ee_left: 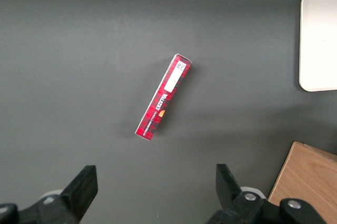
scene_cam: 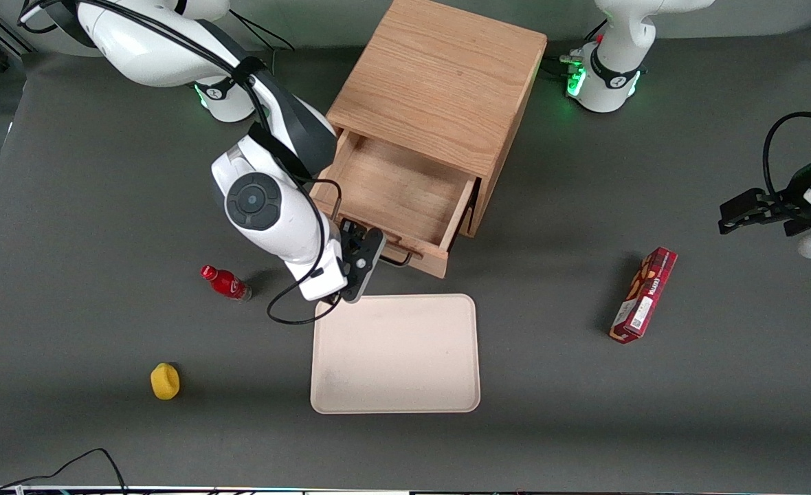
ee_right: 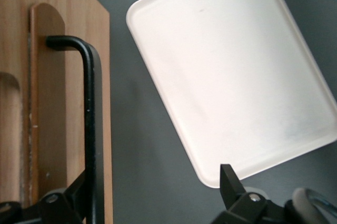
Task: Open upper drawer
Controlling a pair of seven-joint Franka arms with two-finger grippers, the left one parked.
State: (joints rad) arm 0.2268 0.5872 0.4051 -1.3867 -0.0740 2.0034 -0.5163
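The upper drawer (scene_cam: 398, 189) of the wooden cabinet (scene_cam: 440, 75) stands pulled out, and its shallow wood tray shows empty. Its thin black wire handle (scene_cam: 398, 260) runs along the drawer front (ee_right: 55, 103). My right gripper (scene_cam: 370, 253) is at that front, above the handle and partly covering it. In the right wrist view the gripper (ee_right: 155, 195) is open, fingers wide apart. The handle bar (ee_right: 90, 129) passes close beside one finger (ee_right: 73, 195), and the other finger (ee_right: 229, 182) is over the tray's edge. The lower drawer is hidden.
A pale tray (scene_cam: 395, 354) lies just nearer the front camera than the drawer. A small red bottle (scene_cam: 225, 282) and a yellow object (scene_cam: 165, 381) lie toward the working arm's end. A red box (scene_cam: 644, 295) lies toward the parked arm's end, also in the left wrist view (ee_left: 163, 98).
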